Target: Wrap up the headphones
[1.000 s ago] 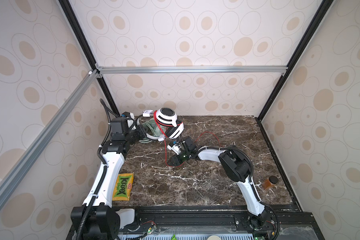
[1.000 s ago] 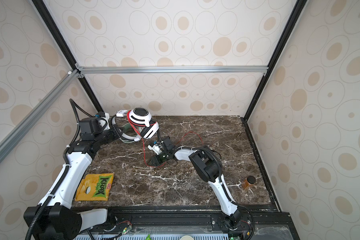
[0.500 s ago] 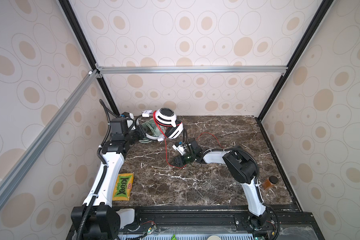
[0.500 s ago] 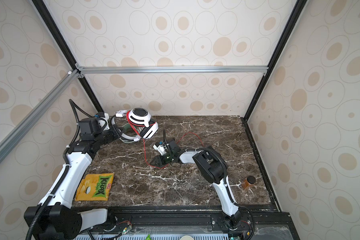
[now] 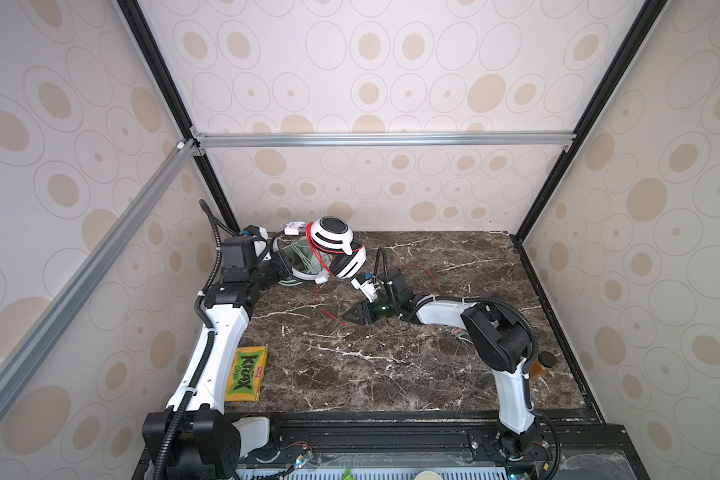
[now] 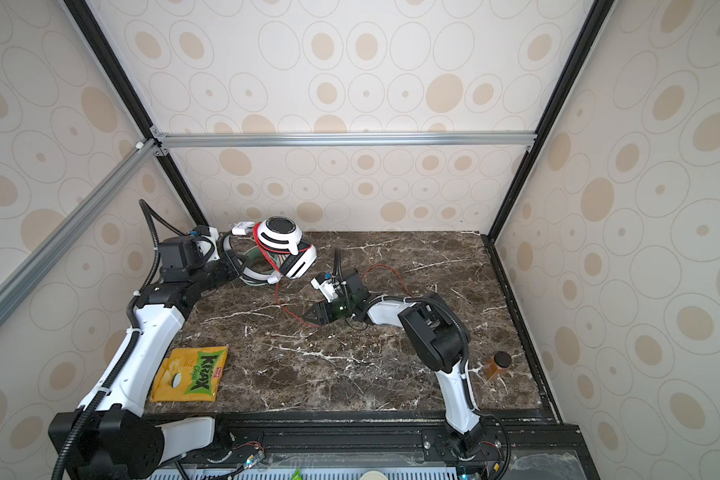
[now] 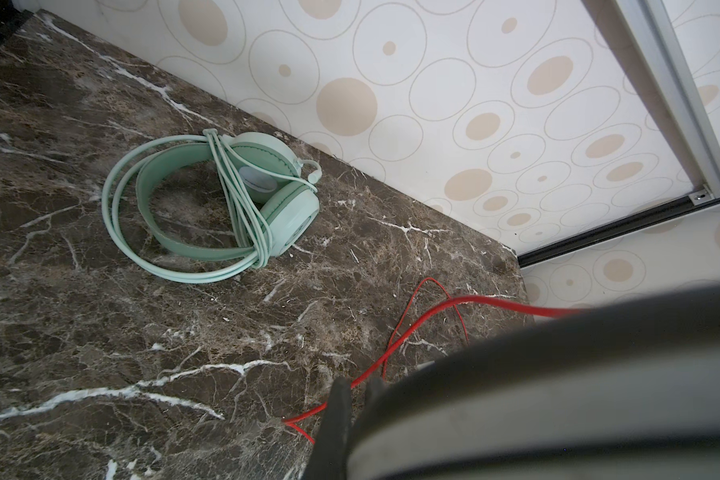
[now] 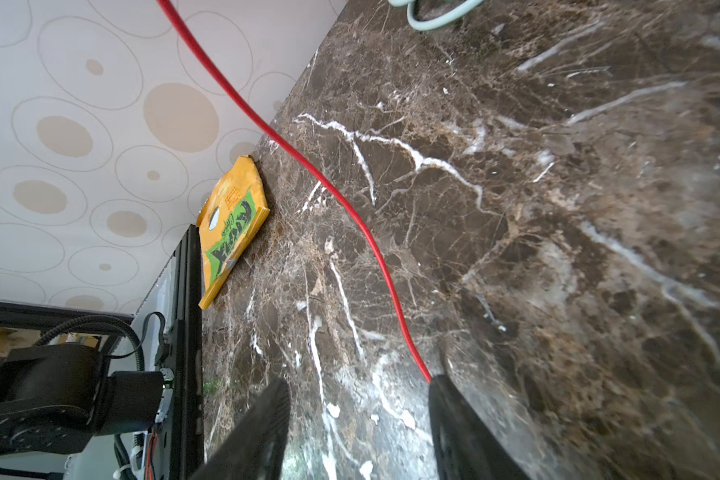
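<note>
My left gripper point(image 5: 285, 266) is shut on the grey headband point(image 7: 558, 395) of the white-and-black headphones point(image 5: 335, 245), holding them off the table at the back left. Their red cord point(image 5: 321, 299) is wound round an earcup, hangs to the table and loops towards my right gripper point(image 5: 346, 318). In the right wrist view that gripper point(image 8: 358, 386) is open, low over the table, and the red cord point(image 8: 350, 208) ends against one fingertip point(image 8: 439, 384). The mint green headphones point(image 7: 208, 208) lie on the table below the raised pair, their pale cord wrapped round them.
A yellow-green chips bag point(image 5: 246, 374) lies at the table's front left by the wall. A small brown bottle point(image 5: 541, 365) stands at the right edge behind my right arm. Walls enclose three sides.
My right gripper's jaws have opened wider and that arm's elbow has swung to the right. The left gripper and the raised headphones have stayed put.
</note>
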Tool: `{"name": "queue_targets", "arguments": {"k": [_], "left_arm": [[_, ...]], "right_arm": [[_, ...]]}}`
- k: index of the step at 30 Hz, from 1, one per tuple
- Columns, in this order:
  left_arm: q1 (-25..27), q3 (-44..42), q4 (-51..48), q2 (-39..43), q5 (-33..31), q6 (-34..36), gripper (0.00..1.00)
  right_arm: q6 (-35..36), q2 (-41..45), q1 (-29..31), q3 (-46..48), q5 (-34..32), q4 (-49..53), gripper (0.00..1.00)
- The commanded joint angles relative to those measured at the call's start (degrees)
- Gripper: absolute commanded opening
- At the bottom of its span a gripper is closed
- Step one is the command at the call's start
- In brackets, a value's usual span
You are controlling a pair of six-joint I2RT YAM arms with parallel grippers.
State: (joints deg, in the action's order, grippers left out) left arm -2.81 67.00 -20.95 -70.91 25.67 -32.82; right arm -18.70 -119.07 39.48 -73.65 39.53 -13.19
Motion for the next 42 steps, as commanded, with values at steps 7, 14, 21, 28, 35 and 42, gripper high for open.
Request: {"name": "queue_targets", "arguments": {"k": [7, 14, 21, 28, 35, 42], "left_arm": [[-0.40, 1.01, 4.38, 0.95, 2.39, -1.63, 0.00], [-0.40, 0.85, 4.59, 0.87, 2.59, -1.72, 0.00], [-0.44, 0.76, 4.55, 0.89, 2.69, -1.70, 0.00], [-0.43, 0.76, 4.69, 0.95, 2.73, -1.71, 0.00], [-0.49, 0.63, 4.78, 0.87, 3.08, -1.89, 0.00], [-0.53, 0.55, 4.86, 1.06, 3.00, -1.88, 0.00]], "right_arm": [[9.25, -5.03, 3.84, -8.27, -3.48, 11.01, 0.58], [10.00, -9.00, 5.45, -13.79, -4.28, 13.28, 0.58], [9.90, -10.87, 5.50, -16.83, -4.24, 13.82, 0.58], [10.36, -7.66, 5.46, -13.13, -3.93, 9.46, 0.57], [9.31, -4.11, 5.13, -8.31, -7.04, 2.71, 0.57], [7.91, -3.12, 5.03, -6.15, -8.18, -2.18, 0.57]]}}
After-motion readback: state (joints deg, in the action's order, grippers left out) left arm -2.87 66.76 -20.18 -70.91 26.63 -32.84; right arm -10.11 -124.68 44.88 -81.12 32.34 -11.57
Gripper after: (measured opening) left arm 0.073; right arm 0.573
